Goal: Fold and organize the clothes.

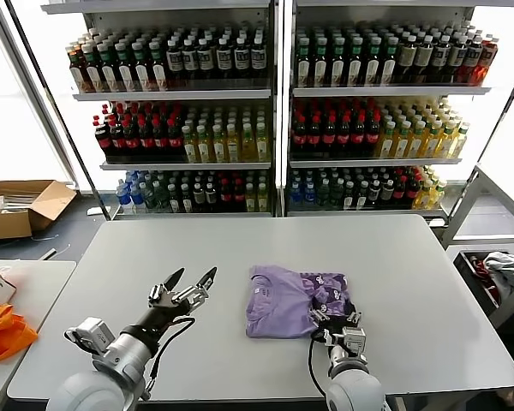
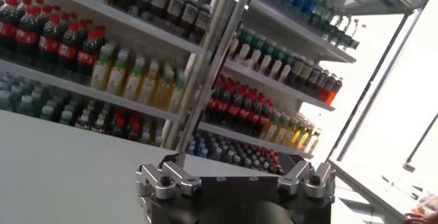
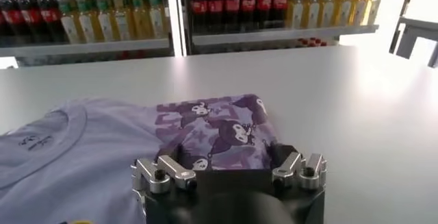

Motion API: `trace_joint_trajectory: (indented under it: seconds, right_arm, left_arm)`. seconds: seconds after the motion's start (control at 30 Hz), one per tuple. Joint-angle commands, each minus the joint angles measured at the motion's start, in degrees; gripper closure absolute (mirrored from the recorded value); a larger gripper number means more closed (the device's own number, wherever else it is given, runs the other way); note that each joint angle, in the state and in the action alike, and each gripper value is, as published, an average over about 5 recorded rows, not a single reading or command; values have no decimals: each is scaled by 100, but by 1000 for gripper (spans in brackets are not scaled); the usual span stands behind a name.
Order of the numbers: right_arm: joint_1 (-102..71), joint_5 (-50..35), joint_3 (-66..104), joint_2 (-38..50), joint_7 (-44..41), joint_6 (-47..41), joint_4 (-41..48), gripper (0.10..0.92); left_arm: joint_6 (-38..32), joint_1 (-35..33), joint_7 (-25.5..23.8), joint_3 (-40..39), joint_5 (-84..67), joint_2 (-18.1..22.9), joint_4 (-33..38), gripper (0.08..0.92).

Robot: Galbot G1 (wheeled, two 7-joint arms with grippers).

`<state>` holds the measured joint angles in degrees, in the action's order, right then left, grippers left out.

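T-shirt (image 3: 137, 143) neck print unreadable; cartoon graphic

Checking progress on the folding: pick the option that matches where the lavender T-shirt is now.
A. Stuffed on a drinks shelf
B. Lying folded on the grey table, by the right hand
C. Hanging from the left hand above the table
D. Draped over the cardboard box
B: the lavender T-shirt lies folded flat on the grey table, its near edge at the open right hand; the open left hand is apart from it and holds nothing.
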<state>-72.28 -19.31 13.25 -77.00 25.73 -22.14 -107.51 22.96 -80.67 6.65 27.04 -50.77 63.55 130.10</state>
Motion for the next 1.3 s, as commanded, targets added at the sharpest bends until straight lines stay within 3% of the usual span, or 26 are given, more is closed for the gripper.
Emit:
trace_joint_trajectory:
  seconds: [0.03,0.17,0.37,0.6,0.9,1.3]
  right_arm:
    - [-174,-459,291,453,-245,325,-2609,203]
    - [-354,-403,807,784,-940,547,-3060,203]
    - [-1348,584,1650,718,-2134,1639,-2472,203]
    - [-2566,195,2590,448,-3193,2803,-1838,203]
    - [-2901,-377,3554,300,-3517,3070,-1316,203]
    - [-2629,-638,3830,384,-3514,2940,-1067,203]
  left_arm:
    - [-1,-83,-9,45,-12,-20,67,177]
    - [-1,-72,-9,5,4,57,76,177]
    - [-28,-245,-130,148,251,203,228,177]
    - [-279,-909,-684,954,749,541,360,177]
    - [-511,-1158,-1056,1588,1121,916,174,177]
    - [-658,-1199,-1103,1800,1121,872,46,177]
